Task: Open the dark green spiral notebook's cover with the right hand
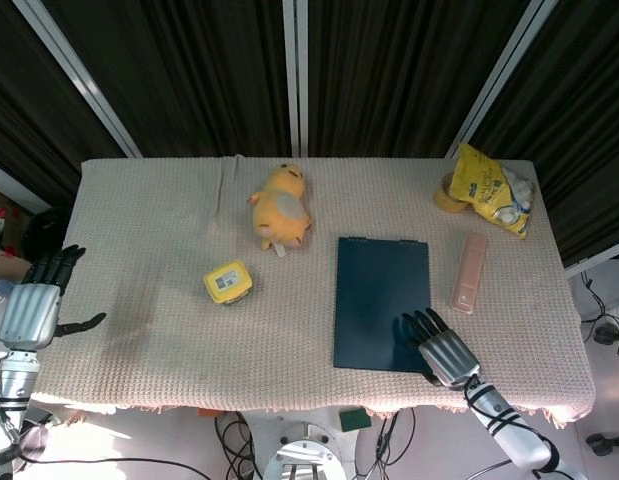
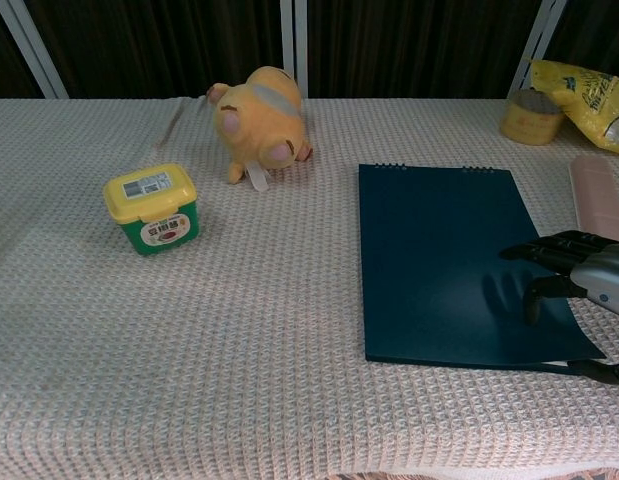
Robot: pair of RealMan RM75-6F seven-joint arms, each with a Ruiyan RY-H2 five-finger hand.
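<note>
Your counter [image 1: 149, 230] carries a closed dark green notebook [image 1: 381, 302]. Left of it sit a plush [image 1: 280, 206] and tub [image 1: 228, 281]; right, a pink case [image 1: 469, 272], tape roll [image 1: 449, 195] and snack bag [image 1: 494, 188].

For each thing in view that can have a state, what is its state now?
dark green spiral notebook: closed, flat on the cloth.
right hand: fingers apart over the notebook's near right corner, holding nothing.
left hand: open, off the table's left edge.
yellow-lidded tub: lid on, upright.
plush toy: lying down.
yellow snack bag: lying down.
</note>
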